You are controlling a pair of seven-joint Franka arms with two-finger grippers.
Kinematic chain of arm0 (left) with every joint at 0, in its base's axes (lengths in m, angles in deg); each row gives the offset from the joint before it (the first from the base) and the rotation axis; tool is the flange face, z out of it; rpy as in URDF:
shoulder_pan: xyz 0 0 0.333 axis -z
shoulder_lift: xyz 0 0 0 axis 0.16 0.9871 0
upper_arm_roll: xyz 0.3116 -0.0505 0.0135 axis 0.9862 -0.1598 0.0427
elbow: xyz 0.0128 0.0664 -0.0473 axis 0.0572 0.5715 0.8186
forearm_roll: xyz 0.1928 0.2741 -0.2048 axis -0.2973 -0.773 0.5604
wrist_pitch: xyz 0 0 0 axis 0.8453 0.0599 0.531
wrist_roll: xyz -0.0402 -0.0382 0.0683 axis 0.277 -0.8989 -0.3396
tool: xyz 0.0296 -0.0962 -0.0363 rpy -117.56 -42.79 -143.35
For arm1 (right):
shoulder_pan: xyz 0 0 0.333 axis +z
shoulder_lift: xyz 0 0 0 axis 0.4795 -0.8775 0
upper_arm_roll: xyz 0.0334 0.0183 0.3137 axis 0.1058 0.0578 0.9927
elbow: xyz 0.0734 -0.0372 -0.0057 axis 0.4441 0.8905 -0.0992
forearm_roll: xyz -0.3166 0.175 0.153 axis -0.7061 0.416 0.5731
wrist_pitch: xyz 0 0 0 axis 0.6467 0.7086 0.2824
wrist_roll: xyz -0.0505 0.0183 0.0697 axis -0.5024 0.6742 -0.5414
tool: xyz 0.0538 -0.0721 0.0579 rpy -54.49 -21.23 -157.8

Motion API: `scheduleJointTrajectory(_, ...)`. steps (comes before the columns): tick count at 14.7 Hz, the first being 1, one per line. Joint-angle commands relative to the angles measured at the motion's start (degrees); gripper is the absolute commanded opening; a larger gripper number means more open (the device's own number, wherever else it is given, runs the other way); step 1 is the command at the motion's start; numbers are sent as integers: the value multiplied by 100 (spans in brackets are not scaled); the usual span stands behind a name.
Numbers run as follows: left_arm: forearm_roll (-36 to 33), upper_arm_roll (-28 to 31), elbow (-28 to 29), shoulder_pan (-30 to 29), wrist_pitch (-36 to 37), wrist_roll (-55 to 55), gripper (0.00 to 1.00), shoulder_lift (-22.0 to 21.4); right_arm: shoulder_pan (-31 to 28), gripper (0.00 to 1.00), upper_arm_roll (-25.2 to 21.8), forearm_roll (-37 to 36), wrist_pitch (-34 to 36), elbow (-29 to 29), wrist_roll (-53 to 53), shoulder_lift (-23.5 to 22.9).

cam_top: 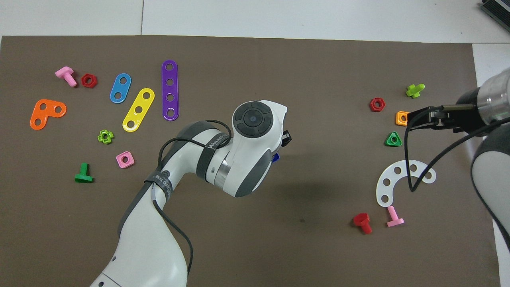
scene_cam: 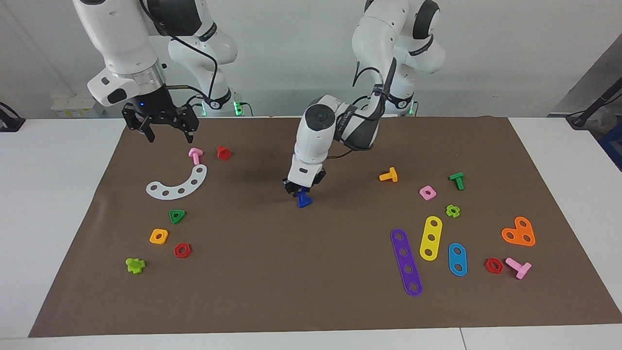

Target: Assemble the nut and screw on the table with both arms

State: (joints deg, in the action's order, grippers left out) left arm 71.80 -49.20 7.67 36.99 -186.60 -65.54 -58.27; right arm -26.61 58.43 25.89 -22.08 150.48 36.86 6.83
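Facing view: the left end effector (scene_cam: 301, 190) hangs over the middle of the brown mat (scene_cam: 311, 291) on the worktop (scene_cam: 53, 194), its fingers closed on the dark blue screw (scene_cam: 304, 199). The screw points down from the fingertips, its flat head lowest and just above or touching the mat; which one cannot be told. No separate blue nut can be made out; whether it sits on the screw is hidden by the fingers. The right end effector (scene_cam: 165, 131) waits, raised over the mat's edge at the right arm's end, fingers spread wide and empty, near the orange square nut and the green triangular nut.

Overhead view: the left arm's wrist covers nearly all of the screw (cam_top: 275, 157); only a blue sliver shows at its rim. The right end effector (cam_top: 422, 118) hovers beside the orange square nut (cam_top: 401, 117) and the green triangular nut (cam_top: 393, 139), well apart from the screw. The coming move likely turns on that gap: the screw lies toward the table's middle from the right end effector, with its axis roughly upright.
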Motion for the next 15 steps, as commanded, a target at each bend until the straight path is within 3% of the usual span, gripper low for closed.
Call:
scheduleJointTrajectory(1,77,50,360,136,-24,-81,0,-107,-29,100,18,60,-22,147,53,123)
scheduleJointTrajectory(15,-257,77,448,30,-24,-81,0,-116,-29,100,18,60,-101,173,53,123)
